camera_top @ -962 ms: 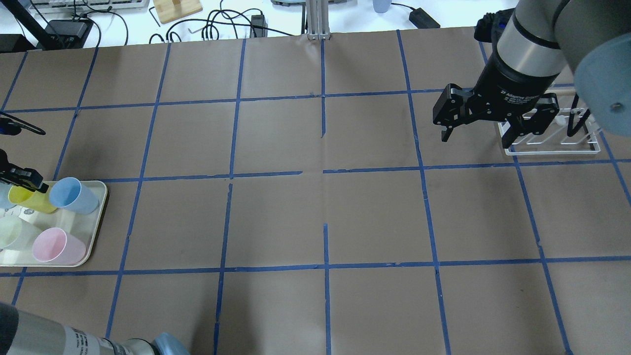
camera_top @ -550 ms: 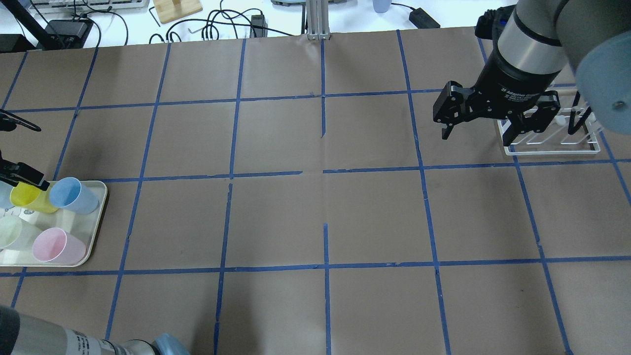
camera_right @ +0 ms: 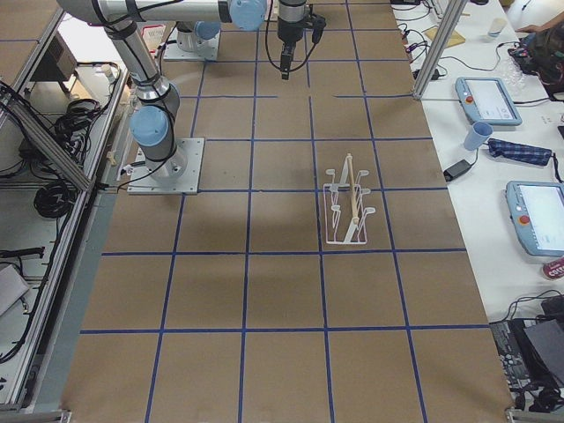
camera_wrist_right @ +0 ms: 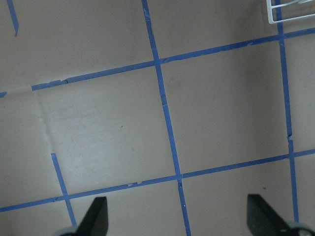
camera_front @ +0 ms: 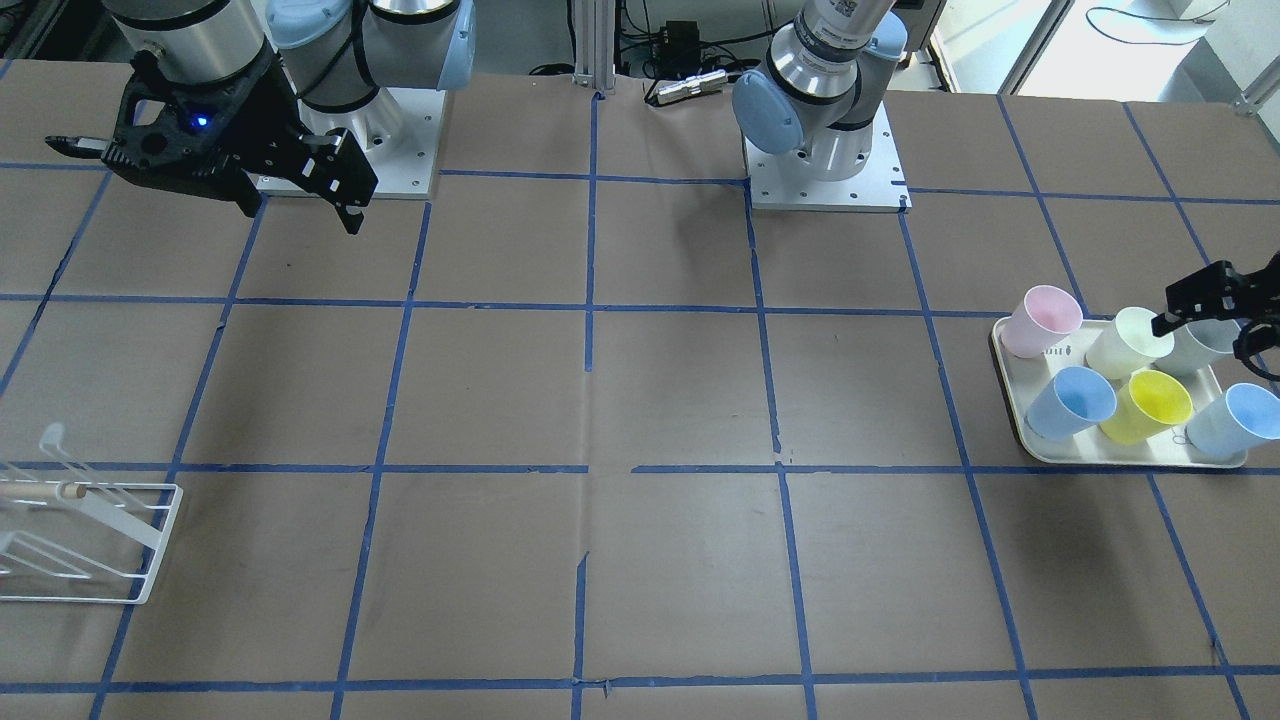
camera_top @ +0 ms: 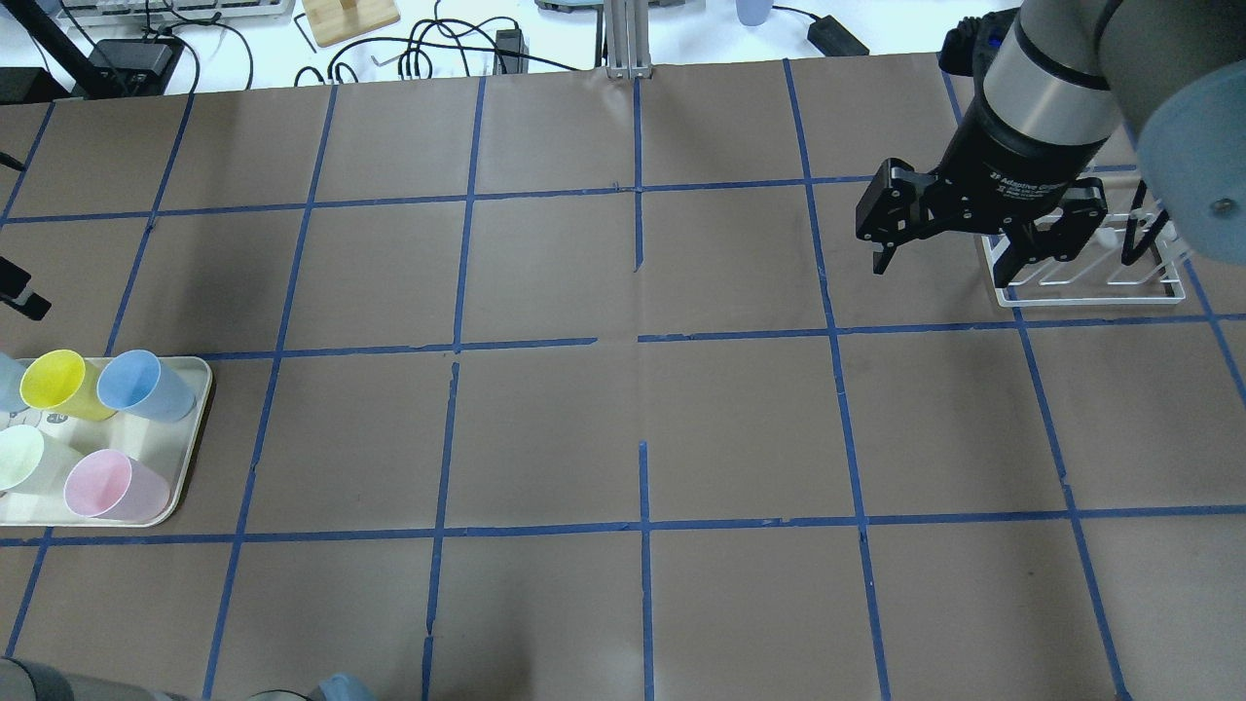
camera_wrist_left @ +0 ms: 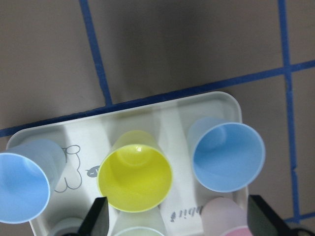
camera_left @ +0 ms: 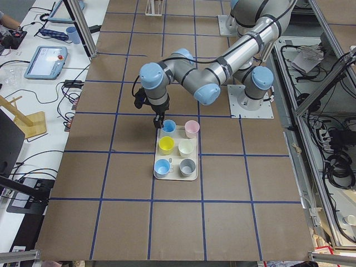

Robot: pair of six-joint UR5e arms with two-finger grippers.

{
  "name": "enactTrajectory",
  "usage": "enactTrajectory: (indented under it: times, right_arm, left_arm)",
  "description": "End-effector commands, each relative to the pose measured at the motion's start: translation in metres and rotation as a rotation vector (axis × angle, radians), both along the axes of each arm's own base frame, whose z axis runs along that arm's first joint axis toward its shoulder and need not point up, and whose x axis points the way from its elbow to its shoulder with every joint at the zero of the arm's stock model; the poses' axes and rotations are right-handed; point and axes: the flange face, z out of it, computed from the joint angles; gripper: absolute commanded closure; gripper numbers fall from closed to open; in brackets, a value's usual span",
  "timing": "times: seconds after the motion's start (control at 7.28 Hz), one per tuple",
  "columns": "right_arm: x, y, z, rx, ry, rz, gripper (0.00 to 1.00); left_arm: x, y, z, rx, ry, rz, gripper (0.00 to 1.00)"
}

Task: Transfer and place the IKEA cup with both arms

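Note:
The lemon-yellow IKEA cup [camera_front: 1150, 405] stands upright on the cream tray [camera_front: 1100, 458], in the middle of the row farther from the robot's base. It also shows in the overhead view [camera_top: 58, 382], in the left wrist view [camera_wrist_left: 135, 172] and in the exterior left view [camera_left: 166, 144]. My left gripper [camera_front: 1225, 320] is open and empty, raised above the tray, its fingers [camera_wrist_left: 98, 219] clear of the cup. My right gripper [camera_top: 949, 263] is open and empty, high over the table beside the white wire rack [camera_top: 1090, 273].
Around the yellow cup on the tray stand two light blue cups [camera_front: 1070, 400], a pink cup [camera_front: 1045, 318], a pale cream cup [camera_front: 1128, 340] and a grey one. The wire rack also shows in the front view [camera_front: 80, 540]. Blue tape lines cross the brown table.
My left gripper has lifted off the yellow cup's rim and drawn back, almost out of the overhead view. The cup stays on the tray. The right arm has barely moved.

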Motion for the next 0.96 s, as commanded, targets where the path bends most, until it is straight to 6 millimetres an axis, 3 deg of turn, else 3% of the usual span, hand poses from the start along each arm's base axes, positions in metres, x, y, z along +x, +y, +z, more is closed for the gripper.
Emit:
enactTrajectory:
  times: [0.0,0.27,0.55,0.69,0.82]
  right_arm:
    - [-0.001,-0.001,0.002,-0.003,0.001,0.002,0.00]
    - [-0.001,-0.001,0.007,-0.014,-0.004,0.001,0.00]
    - [0.000,0.003,0.011,-0.024,-0.007,0.005,0.00]
    - [0.000,0.003,0.011,-0.024,-0.011,0.005,0.00]
    - [0.000,0.003,0.011,-0.024,-0.011,0.005,0.00]
  left_arm:
    - [-0.100,0.000,0.050,-0.021,-0.032,-0.021,0.00]
    - [-0.201,0.005,0.071,-0.050,-0.056,0.083,0.00]
    - [-0.290,0.020,0.073,-0.069,-0.078,0.103,0.00]
    - [-0.313,0.024,0.082,-0.149,-0.085,0.118,0.00]
    - [-0.320,0.032,0.080,-0.201,-0.086,0.170,0.00]
